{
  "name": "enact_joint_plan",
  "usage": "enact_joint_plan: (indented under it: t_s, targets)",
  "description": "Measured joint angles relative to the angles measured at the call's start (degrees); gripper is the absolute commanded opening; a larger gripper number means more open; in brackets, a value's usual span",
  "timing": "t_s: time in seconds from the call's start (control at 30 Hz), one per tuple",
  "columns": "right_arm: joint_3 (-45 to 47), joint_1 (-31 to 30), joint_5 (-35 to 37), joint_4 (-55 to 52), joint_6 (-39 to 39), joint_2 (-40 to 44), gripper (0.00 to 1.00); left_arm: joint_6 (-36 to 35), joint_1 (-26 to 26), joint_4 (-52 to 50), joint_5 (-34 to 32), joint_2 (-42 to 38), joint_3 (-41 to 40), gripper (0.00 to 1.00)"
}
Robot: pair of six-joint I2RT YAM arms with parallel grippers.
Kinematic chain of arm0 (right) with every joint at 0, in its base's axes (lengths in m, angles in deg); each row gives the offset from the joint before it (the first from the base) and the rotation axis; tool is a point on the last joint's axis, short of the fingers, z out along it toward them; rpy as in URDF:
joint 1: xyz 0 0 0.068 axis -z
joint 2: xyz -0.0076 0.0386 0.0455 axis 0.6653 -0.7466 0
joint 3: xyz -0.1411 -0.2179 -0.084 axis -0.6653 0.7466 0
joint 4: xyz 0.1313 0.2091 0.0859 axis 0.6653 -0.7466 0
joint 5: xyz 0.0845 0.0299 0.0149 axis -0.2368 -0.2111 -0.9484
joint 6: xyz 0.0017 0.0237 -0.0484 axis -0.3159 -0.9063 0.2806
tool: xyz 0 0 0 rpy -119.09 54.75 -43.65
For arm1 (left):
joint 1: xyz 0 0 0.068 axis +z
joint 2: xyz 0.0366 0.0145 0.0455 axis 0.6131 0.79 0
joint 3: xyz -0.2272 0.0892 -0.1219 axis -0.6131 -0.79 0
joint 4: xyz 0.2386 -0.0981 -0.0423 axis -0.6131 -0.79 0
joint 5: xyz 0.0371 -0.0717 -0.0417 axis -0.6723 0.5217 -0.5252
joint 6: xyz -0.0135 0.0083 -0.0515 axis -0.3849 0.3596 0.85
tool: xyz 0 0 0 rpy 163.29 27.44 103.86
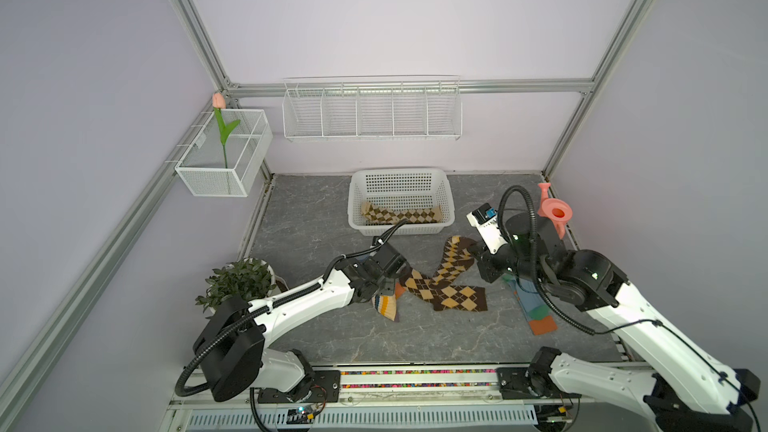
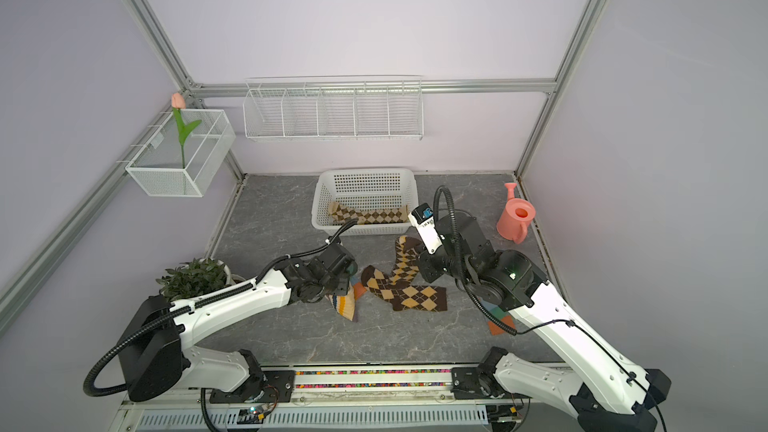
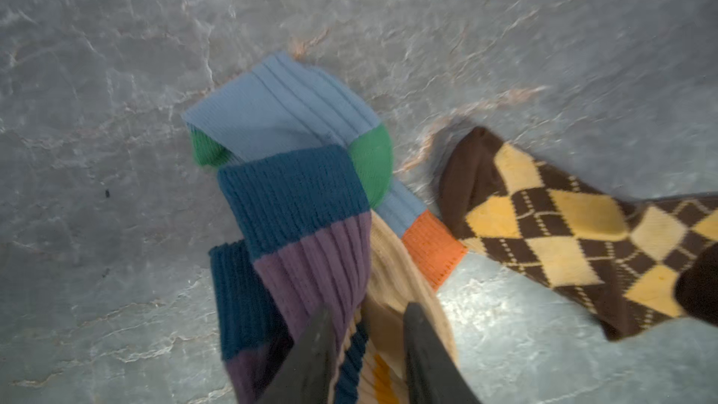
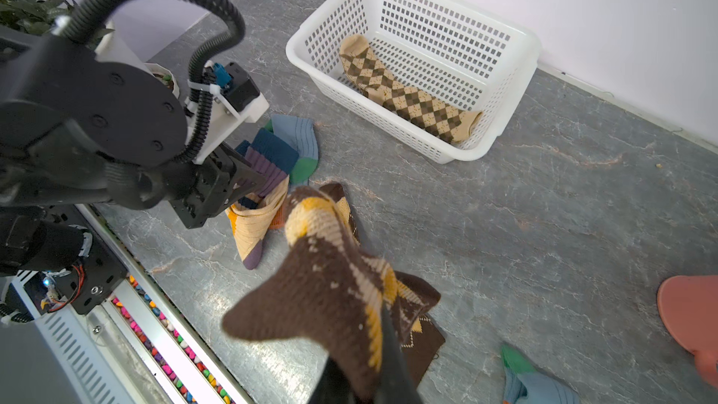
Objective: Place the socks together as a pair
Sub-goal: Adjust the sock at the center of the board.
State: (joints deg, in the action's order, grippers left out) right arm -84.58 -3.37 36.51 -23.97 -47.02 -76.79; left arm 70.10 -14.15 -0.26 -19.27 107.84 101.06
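In the white basket [image 1: 399,171] lies a tan argyle sock [image 1: 401,214].

The right arm [image 1: 623,309] hides part of one blue-grey sock [image 1: 538,320] from us in both top views. The dark argyle sock [image 4: 330,297] covers the fingertips of the right gripper [image 4: 361,378]. The right wrist view's edge cuts off the watering can [image 4: 687,312]. Blur smears the dark argyle sock at the right gripper.

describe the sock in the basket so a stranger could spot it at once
At the back of the grey table, by the wall, stands a white perforated basket. The tan argyle sock lies inside, stretched along its front wall. Its pale tan ground and muted brown diamonds set it apart from the dark brown argyle socks outside, whose diamonds are yellow.
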Motion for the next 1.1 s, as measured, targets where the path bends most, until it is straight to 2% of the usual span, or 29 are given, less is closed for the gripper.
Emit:
enact_joint_plan:
  t_s: [0.2,0.33,0.43,0.7,0.77,0.87,0.93,1.03,1.1]
  targets:
    - [1.92,0.7,-1.53,0.04,-0.48,-0.22,0.07,0.98,1.97,8.2,3.1,5.42,-2.47,0.34]
    - [2.05,1.14,-2.54,0.11,-0.68,-0.24,0.07,2.12,2.99,8.87,3.28,11.56,-0.5,0.27]
    - [2.14,1.46,-3.63,0.24,-0.87,-0.2,0.07,2.69,4.46,8.02,2.6,11.93,-0.13,0.26]
    - [2.14,1.88,-5.66,0.33,-1.09,0.28,0.07,0.46,16.59,2.64,0.15,5.84,-4.46,0.26]
    - [2.12,1.88,-6.03,0.44,-1.27,0.61,0.07,-0.17,18.1,1.33,-1.01,5.33,-4.44,0.26]
    - [2.08,1.88,-6.82,0.42,-1.53,0.76,0.07,-0.81,18.6,-0.74,-2.84,4.2,-4.24,0.27]
    - [2.01,1.88,-7.37,0.39,-1.77,0.76,0.07,-1.42,18.6,-1.53,-2.95,2.23,-4.15,0.34]
    - [1.7,1.88,-8.15,0.37,-2.16,0.76,0.07,-2.78,17.64,-1.2,-0.74,-4.66,-4.02,0.39]
    - [1.11,1.95,-8.39,0.39,-2.43,0.76,0.07,-4.17,14.78,1.77,1.77,-11.76,-3.93,0.42]
